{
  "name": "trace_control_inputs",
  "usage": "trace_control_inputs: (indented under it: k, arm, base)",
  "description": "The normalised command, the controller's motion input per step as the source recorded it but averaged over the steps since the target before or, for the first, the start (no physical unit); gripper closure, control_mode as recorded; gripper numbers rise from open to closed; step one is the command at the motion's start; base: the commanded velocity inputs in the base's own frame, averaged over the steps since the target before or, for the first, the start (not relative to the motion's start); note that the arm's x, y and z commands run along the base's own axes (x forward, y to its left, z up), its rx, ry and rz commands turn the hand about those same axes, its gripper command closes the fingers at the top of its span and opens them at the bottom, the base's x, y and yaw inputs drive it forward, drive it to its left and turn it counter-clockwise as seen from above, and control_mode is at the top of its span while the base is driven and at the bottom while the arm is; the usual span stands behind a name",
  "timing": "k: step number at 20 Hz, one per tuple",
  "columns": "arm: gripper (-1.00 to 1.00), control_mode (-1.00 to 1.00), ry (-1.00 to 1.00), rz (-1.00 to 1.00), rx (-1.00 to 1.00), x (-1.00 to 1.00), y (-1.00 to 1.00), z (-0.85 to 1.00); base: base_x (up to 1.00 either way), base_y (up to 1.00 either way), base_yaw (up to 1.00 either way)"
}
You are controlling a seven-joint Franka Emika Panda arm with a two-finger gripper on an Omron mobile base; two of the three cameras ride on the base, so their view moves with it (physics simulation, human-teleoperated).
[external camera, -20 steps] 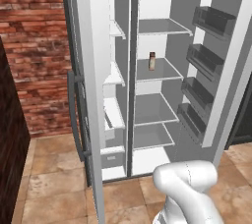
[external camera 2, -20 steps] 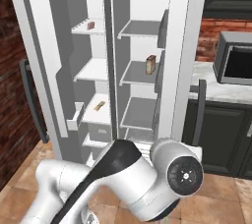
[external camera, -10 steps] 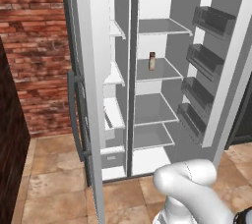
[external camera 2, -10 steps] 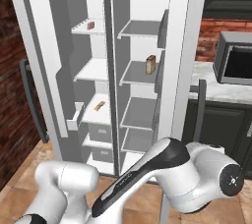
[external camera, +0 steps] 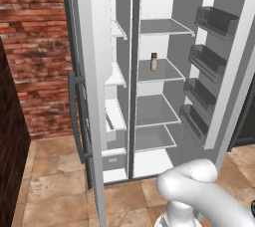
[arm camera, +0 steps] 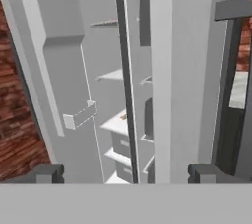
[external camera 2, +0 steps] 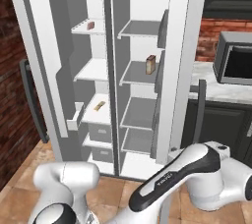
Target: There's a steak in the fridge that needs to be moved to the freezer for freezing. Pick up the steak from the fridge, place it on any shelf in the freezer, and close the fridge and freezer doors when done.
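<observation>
Spread wide and empty, the jaws of the gripper point(arm camera: 125, 174) face the edge of the open fridge door point(arm camera: 172, 70); a careless swing could clip it instead of shutting it. Slamming the freezer door point(external camera 2: 39, 61) might jolt the small reddish steak point(external camera 2: 90, 25) lying on the freezer's top shelf point(external camera 2: 79, 31).

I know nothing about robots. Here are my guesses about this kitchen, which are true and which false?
1. The freezer door and fridge door both stand open. True.
2. The jar stands in the narrower section. False: it is on a shelf in the wider fridge.
3. The end effector grips the steak. False: its jaws are open and empty.
4. The steak lies on the top shelf of the freezer. True.
5. A microwave sits on the counter. True.
</observation>
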Motion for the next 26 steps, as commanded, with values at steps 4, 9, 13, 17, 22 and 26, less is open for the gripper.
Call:
trace_control_inputs:
  k: [4,9,13,17,22,26]
  arm:
    - [-1.00,-1.00,0.00,0.12,0.03,0.32,-0.05,-0.02]
    - [-1.00,-1.00,-0.01,0.19,0.07,0.29,-0.23,-0.25]
    - [-1.00,-1.00,0.00,0.20,0.07,0.33,-0.18,-0.24]
    - [-1.00,-1.00,0.00,0.17,0.09,0.31,-0.16,-0.20]
    - [-1.00,-1.00,-0.02,0.08,0.11,0.18,-0.20,-0.36]
    - [-1.00,-1.00,-0.12,0.00,0.11,0.16,0.00,-0.60]
  base:
    - [0.00,0.00,0.00]
    - [0.00,0.00,0.00]
    - [0.00,0.00,0.00]
    - [0.00,0.00,0.00]
    - [0.00,0.00,0.00]
    - [0.00,0.00,0.00]
